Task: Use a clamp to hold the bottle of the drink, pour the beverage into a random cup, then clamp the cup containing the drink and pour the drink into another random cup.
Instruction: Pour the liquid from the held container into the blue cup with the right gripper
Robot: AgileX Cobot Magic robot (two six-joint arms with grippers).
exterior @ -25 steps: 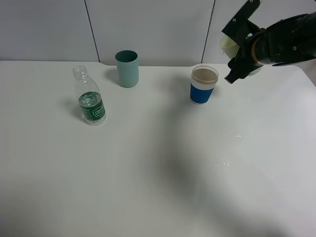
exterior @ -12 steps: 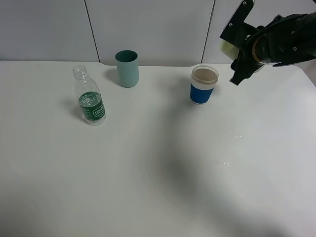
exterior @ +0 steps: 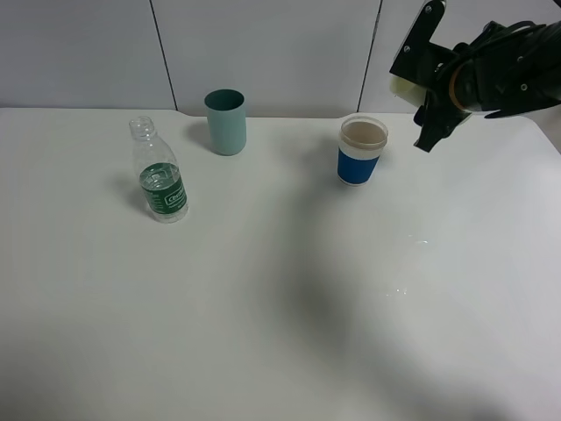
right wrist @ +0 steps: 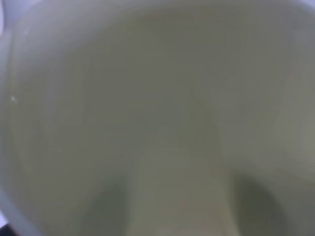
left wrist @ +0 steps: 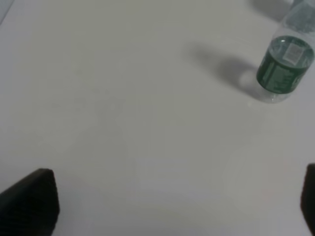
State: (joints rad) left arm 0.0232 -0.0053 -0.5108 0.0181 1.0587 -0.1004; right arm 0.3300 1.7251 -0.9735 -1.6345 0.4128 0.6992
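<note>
Clamped on a tilted pale cup (exterior: 401,87) near the far right corner of the table (exterior: 263,333), the right gripper (exterior: 423,79) may spill drink beside the blue cup (exterior: 360,162) unless the lip clears its rim.

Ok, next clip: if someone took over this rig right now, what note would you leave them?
Left hand: open, empty, over bare table near the bottle.
Right hand: shut on a pale cup, tilted in the air beside the blue cup.
Bottle stands upright, uncapped, part full; teal cup stands free behind it.
Done: unclear; droplets on the table suggest some pouring.
Left: check the pale cup's contents, finish the cup-to-cup pour, set it down.
</note>
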